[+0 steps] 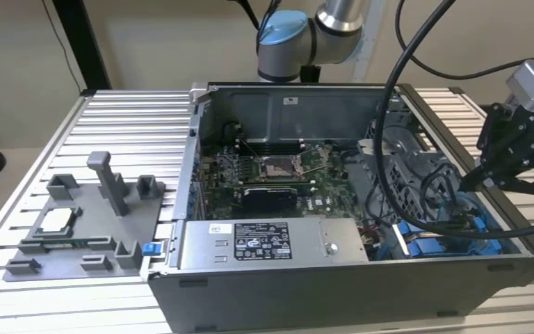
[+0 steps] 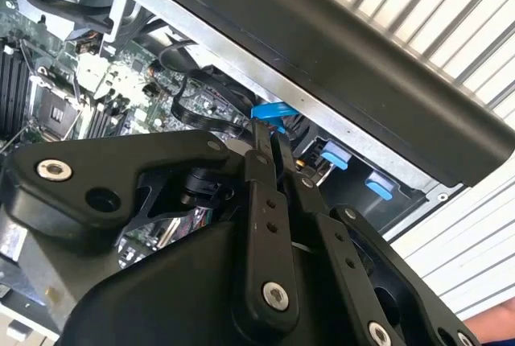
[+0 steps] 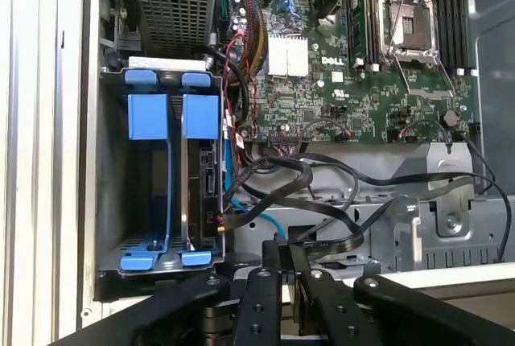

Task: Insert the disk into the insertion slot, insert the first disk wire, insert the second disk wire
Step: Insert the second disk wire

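The disk (image 3: 206, 179) sits in the drive cage's insertion slot in its bright blue frame (image 3: 201, 115), beside a second blue frame (image 3: 147, 115). In the exterior view the blue frames (image 1: 430, 245) lie in the case's near corner, on the exterior view's right. My gripper (image 1: 469, 186) hangs over that side of the case, just above the cables. In both wrist views its fingers stand close together, shut on the end of a wire (image 3: 287, 254). A light blue cable (image 3: 261, 216) and a flat black cable (image 3: 334, 243) run toward the gripper (image 3: 286, 272). A blue tip (image 2: 269, 111) shows at the gripper (image 2: 271, 143).
The open computer case (image 1: 341, 292) rests on a slatted metal table (image 1: 128, 132). Inside are the motherboard (image 1: 267, 174), a grey power supply box (image 1: 258, 243) and loose black cables (image 3: 322, 175). A grey fixture plate (image 1: 81, 223) with small parts lies on the exterior view's left.
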